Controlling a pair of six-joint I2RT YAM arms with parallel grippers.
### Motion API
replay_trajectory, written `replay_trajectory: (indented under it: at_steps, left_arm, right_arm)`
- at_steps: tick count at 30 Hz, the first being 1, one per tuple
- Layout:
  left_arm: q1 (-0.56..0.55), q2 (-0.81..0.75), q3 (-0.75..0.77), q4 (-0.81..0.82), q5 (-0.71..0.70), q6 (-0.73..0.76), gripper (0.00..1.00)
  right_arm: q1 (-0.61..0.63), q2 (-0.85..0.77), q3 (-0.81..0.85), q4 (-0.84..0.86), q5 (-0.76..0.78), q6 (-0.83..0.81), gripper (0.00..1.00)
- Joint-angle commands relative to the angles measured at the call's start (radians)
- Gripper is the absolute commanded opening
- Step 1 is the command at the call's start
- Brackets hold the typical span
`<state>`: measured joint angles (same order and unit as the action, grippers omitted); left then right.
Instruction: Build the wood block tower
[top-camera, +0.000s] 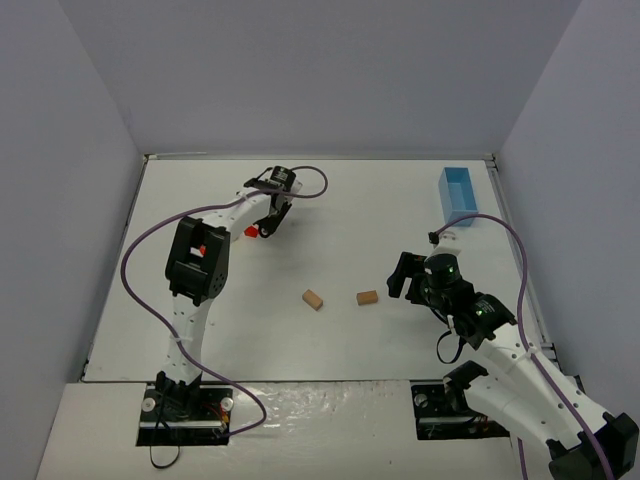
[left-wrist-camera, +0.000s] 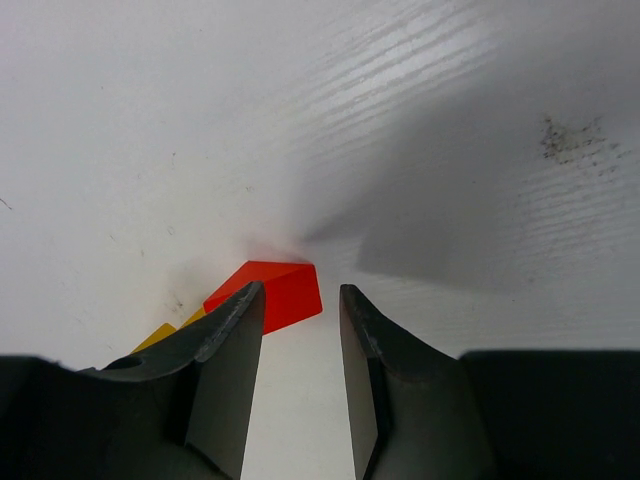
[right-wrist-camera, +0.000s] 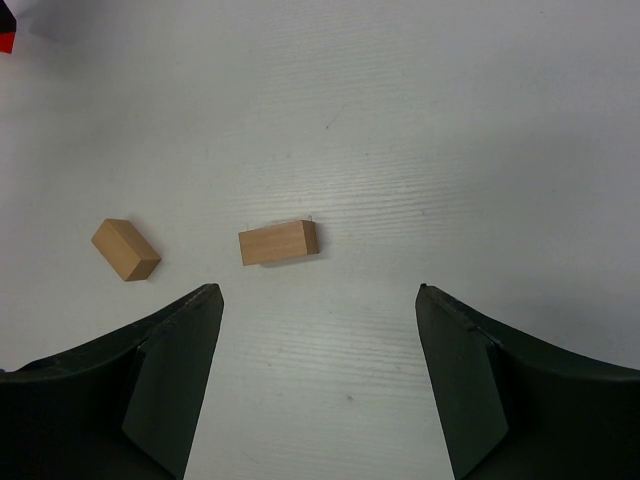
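Note:
A red wedge (left-wrist-camera: 285, 292) lies on the white table with a yellow piece (left-wrist-camera: 160, 336) beside it. My left gripper (left-wrist-camera: 300, 289) hovers just short of them, its jaws a narrow gap apart with part of the red wedge showing between; the left finger (left-wrist-camera: 225, 350) covers part of the wedge. From above, the left gripper (top-camera: 268, 224) sits at the far left next to the red wedge (top-camera: 251, 231). Two tan blocks (top-camera: 313, 299) (top-camera: 367, 297) lie mid-table. My right gripper (top-camera: 398, 280) is open wide, to their right. Its wrist view shows the gripper (right-wrist-camera: 317, 288) empty, one tan block (right-wrist-camera: 278, 242) ahead, the other (right-wrist-camera: 125, 249) further left.
A light-blue rectangular box (top-camera: 458, 194) stands at the far right of the table, near the right wall. Grey walls close in the table (top-camera: 330, 200) on three sides. The left arm's purple cable (top-camera: 140, 270) loops over the table's left side.

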<state>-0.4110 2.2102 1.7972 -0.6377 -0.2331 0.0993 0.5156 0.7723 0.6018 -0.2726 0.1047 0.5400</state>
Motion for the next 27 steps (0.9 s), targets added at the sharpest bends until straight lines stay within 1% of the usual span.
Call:
replay_trajectory:
  at_steps: [1, 6, 13, 27]
  left_arm:
    - [0.017, -0.004, 0.054, 0.018, 0.008, -0.062, 0.32]
    - [0.023, 0.01, 0.056, 0.017, 0.021, -0.082, 0.32]
    - [0.026, 0.022, 0.067, 0.021, -0.037, -0.082, 0.32]
    - [0.065, 0.0, 0.034, 0.048, -0.086, -0.066, 0.32]
  right_arm:
    - [-0.003, 0.005, 0.0, 0.053, 0.012, -0.01, 0.75]
    - [-0.002, 0.005, -0.002, 0.053, 0.012, -0.009, 0.75]
    - [-0.002, 0.005, -0.002, 0.053, 0.01, -0.011, 0.76]
    - [-0.002, 0.014, -0.001, 0.053, 0.012, -0.015, 0.76]
